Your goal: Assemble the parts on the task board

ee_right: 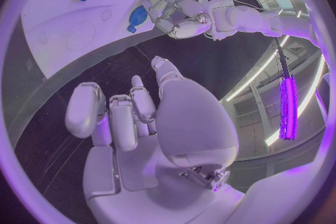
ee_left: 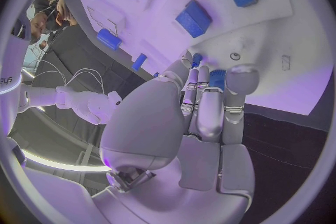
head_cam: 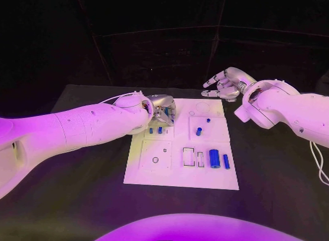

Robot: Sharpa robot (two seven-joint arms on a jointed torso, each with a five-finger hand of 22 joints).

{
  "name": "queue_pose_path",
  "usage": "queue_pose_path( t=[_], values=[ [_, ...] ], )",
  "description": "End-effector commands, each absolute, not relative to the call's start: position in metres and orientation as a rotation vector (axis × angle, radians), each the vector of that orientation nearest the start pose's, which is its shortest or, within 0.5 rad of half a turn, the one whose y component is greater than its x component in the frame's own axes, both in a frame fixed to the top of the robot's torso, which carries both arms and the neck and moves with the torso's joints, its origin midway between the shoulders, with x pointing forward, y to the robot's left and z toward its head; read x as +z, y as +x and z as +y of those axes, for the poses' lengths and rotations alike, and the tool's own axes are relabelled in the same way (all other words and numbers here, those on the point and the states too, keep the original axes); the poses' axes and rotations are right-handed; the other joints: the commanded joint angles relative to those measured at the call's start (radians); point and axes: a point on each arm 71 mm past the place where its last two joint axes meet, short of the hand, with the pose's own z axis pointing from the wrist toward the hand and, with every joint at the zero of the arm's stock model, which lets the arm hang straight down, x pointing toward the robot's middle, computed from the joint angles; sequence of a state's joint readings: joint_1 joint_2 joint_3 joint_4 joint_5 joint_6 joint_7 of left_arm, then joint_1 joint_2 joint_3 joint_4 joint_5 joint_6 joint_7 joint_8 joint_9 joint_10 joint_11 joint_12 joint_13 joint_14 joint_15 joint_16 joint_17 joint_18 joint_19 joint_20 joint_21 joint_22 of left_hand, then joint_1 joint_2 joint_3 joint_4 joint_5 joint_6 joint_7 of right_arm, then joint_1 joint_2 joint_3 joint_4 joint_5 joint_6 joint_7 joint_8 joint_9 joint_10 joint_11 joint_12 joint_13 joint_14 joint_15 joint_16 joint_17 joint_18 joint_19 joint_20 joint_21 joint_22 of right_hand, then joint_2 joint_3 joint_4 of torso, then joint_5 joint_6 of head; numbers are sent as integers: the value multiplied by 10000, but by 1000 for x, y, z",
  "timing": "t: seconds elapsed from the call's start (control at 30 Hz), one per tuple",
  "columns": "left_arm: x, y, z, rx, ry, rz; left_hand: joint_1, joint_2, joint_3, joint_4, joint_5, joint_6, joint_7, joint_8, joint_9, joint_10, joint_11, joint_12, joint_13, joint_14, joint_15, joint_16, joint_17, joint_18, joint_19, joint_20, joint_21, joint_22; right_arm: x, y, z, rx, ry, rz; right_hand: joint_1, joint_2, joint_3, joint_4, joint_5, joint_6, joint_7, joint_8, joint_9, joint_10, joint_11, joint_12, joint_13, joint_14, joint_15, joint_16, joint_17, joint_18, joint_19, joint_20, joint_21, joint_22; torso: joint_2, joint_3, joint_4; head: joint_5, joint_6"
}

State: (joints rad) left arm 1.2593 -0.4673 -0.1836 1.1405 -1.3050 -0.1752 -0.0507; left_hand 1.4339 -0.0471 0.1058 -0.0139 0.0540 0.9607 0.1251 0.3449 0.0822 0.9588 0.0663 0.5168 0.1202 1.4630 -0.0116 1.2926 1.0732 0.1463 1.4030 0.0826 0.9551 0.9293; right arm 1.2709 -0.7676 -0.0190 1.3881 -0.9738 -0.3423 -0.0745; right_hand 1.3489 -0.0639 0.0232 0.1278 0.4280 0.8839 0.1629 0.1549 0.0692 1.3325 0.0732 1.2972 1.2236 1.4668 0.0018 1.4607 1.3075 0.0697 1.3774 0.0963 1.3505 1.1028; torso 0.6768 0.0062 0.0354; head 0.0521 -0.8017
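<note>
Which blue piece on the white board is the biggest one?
Find the white task board in the middle of the black table. Near its right edge, toward the robot, lies a thick blue cylinder. A thinner blue rod lies just beside it.

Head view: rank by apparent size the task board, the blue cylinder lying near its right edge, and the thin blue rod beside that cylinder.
1. task board
2. blue cylinder
3. thin blue rod, about as long as the cylinder but clearly slimmer

Head: you look down on the task board (head_cam: 182,145).
Wrists: close behind each robot hand, both sharing that board.
</note>
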Motion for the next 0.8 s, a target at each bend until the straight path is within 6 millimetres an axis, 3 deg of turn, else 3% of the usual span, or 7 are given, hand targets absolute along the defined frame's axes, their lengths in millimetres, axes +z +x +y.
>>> queue_pose_path(
  t=[0.03,0.53,0.8],
  values=[
    [-230,532,108,-6643,2686,19002,-4,96,144,-40,-46,133,-20,-123,-77,163,-14,-151,-134,81,-60,1,-87,-169,70,3,150,159,-152,528,-207,8402,3137,16596,22,17,37,23,69,-42,-13,67,2,-71,-16,-21,-10,586,-97,-26,528,201,-45,-3,-39,-16,3,0,8,-2,1],
    [-233,535,108,-6282,2649,19376,47,248,762,-295,-44,443,-36,-371,-172,589,-50,-537,-489,92,-89,50,-225,-202,24,-24,434,495,-152,528,-206,8421,3123,16606,26,20,44,24,102,-42,-14,72,3,-63,-16,-10,4,587,-98,-25,533,198,-40,-3,-35,-5,-3,6,-5,-16,-5],
    [-237,537,110,-5734,2507,19850,35,189,1269,-544,-39,414,43,-627,-183,598,19,-851,-572,70,-40,71,-322,-217,-40,5,519,624,-152,528,-206,8419,3125,16603,26,20,44,24,102,-42,-14,72,3,-63,-16,-10,4,587,-98,-25,533,198,-40,-3,-35,-5,1,2,-1,-48,-25]
  ],
)
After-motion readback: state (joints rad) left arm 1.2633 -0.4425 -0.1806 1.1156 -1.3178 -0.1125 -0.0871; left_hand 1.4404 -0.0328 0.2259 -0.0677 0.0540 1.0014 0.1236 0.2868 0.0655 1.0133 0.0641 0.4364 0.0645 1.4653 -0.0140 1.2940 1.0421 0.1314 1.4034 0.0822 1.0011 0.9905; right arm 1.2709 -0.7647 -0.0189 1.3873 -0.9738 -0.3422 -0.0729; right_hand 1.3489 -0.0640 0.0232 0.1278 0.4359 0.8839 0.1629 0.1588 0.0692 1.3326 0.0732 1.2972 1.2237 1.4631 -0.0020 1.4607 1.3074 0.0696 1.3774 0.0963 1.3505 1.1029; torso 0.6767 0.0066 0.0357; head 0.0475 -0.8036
